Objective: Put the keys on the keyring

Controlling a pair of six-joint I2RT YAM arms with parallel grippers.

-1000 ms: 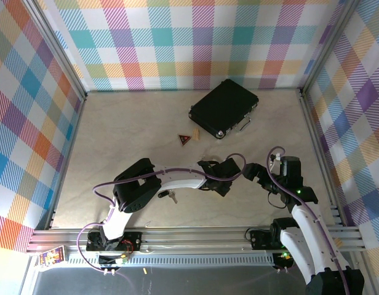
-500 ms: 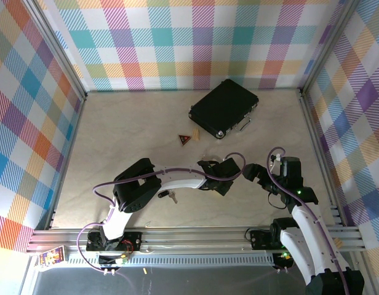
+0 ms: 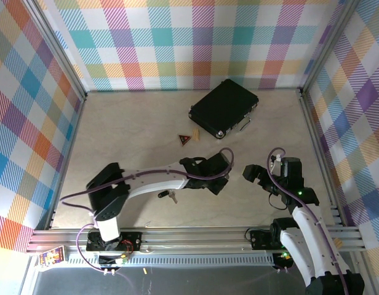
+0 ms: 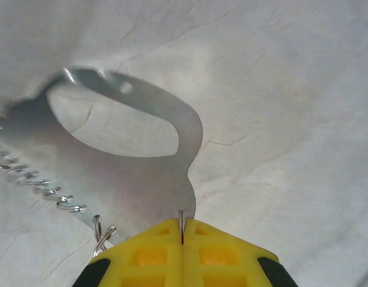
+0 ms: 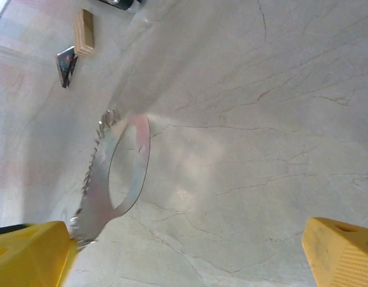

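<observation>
A: Keyring [image 4: 142,179]?
B: Pinched at its flat end in the tightly shut left tool [image 4: 182,230], around the middle of the worktop [image 3: 115,135].
A: Keys [image 3: 169,195]?
B: Flat on the worktop, toward the near edge, left of middle, apart from the keyring.
A: Right tool [image 5: 187,245]?
B: Spread wide, gripping nothing, just right of the keyring.
A: Black case [image 3: 225,107]?
B: By the far edge.
</observation>
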